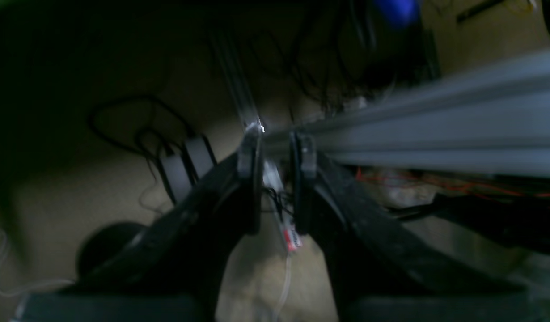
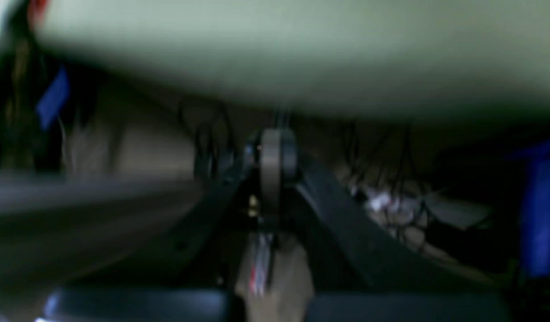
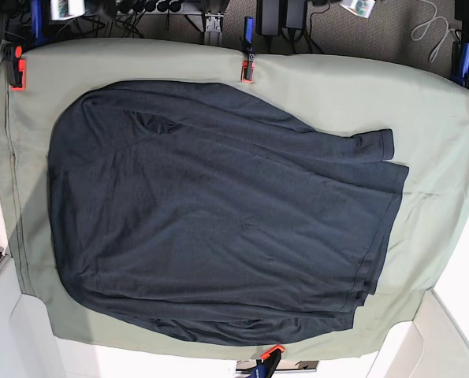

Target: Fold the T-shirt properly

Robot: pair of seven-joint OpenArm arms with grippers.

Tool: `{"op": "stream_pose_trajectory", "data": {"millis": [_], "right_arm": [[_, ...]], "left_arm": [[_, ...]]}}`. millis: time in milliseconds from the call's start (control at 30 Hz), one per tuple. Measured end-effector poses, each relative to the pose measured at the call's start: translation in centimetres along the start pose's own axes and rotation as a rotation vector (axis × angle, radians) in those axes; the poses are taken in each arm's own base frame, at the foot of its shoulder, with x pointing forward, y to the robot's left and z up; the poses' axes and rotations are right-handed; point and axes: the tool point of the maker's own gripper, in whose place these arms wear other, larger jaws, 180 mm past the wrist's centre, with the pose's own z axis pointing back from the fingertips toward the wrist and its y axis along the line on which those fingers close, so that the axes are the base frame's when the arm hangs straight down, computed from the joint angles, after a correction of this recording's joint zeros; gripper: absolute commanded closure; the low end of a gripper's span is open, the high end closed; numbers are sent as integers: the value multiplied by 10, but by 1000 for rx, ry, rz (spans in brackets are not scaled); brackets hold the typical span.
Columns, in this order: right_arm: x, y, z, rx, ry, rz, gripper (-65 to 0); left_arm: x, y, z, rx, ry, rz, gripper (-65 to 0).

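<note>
You are facing a large, limp navy-black knit T-shirt lying on the green-clothed table; pinch its hem corners, left jaws slightly apart, right jaws together, empty.

Sage-green table cloth held by orange clamps; dim, cable-strewn floor.

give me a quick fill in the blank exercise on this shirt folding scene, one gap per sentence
1. The T-shirt lies spread on a sage-____ table cloth.
2. In the base view, ____ of the two arms shows over the cloth.
3. The left gripper has its fingertips slightly ____, with nothing held between them.
4. The cloth's edges are held by orange ____.

Missing words: green; neither; apart; clamps
</note>
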Motion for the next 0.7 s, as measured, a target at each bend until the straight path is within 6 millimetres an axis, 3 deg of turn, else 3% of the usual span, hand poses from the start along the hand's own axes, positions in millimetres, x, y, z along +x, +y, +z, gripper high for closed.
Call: {"op": "stream_pose_trajectory", "data": {"millis": [67,167,267,333,433,700], "right_arm": [[30,-11,5,-21,-86,-18,-12],[59,-34,8,-73,-163,-64,-150],[77,-67,5,-169,-197,-99,-331],[89,-84,4,-218,-229,-131,-398],[99,-97,-6,-241,-258,-185,-407],[97,-115,-57,-225,-234,-293,-407]], "left_arm": [[17,11,9,20,-34,-9,-139],[37,27,21,45,-67,-27,-158],[58,37,29,53,-121,-37,-318],[64,44,34,60,-130,-46,-396],[66,51,37,69,-122,-67,-402],[80,75,37,106,-88,-139,-402]]}}
